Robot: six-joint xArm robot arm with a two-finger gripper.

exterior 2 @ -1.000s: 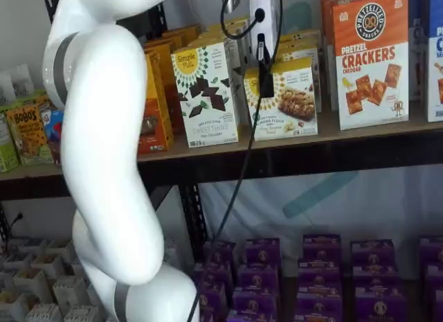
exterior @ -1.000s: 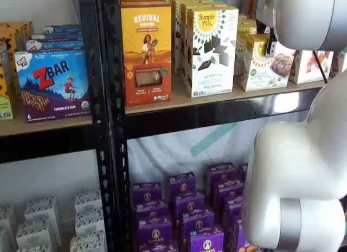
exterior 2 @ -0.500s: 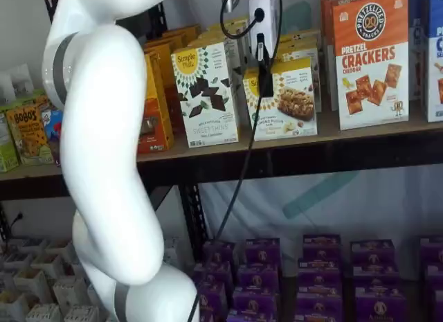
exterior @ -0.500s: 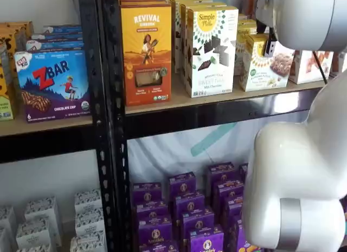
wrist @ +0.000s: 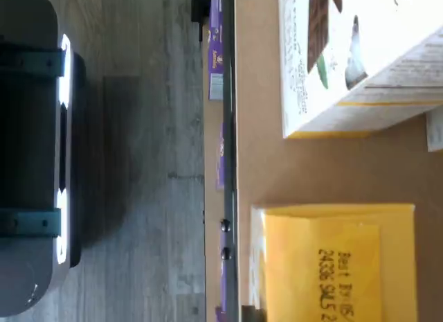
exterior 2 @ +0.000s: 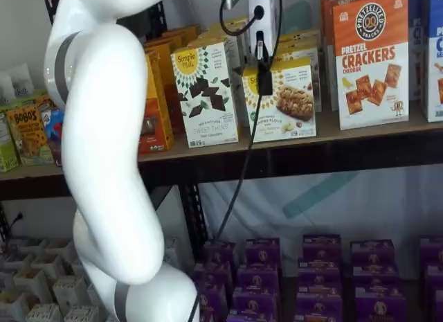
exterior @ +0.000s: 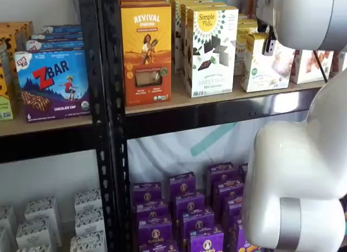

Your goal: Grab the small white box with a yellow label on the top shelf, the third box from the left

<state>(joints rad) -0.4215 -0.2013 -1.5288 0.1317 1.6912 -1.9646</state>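
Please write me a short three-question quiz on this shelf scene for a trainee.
1. True or false: the small white box stands on the top shelf.
2. Which box stands directly beside the small white box, on the side toward the robot arm? A) the tall white box with dark chocolate squares B) the orange pretzel cracker box C) a purple box
3. Fill in: in a shelf view, the gripper hangs in front of the ____ edge of the small white box.

Key: 1 true; 2 A; 3 upper.
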